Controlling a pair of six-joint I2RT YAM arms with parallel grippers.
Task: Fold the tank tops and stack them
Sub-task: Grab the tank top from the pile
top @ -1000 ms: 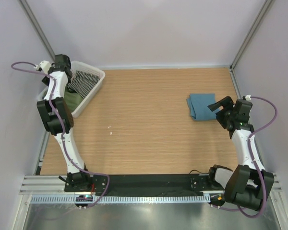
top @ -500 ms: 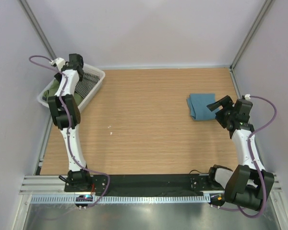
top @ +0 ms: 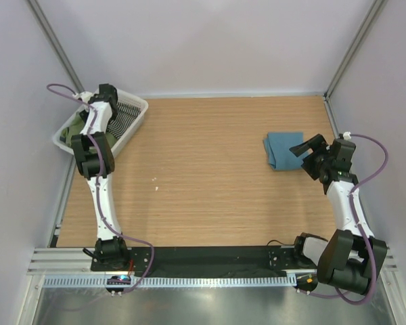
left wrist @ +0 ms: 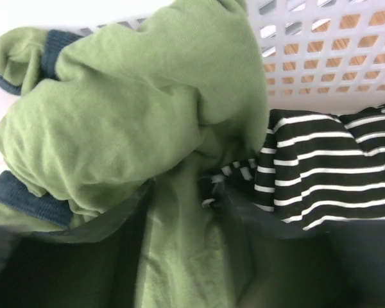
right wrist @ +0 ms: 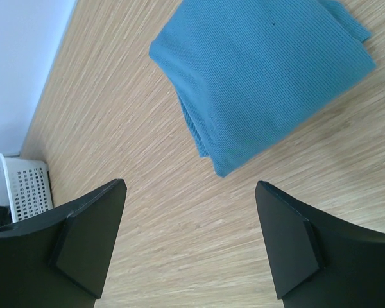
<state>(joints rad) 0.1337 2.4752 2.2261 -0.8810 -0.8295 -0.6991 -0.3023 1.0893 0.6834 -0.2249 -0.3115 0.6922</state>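
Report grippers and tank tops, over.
Left gripper open in the basket, over crumpled olive-green top. Right gripper open, empty, near folded teal top. Striped garment crowding the olive one.

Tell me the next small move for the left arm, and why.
Probably close the left end effector on the olive-green tank top. It is open and straddles a fold of that top, which lies bunched in the basket beside a striped garment. The teal-blue tank top already lies folded on the table, so the green one looks like the next to fetch.
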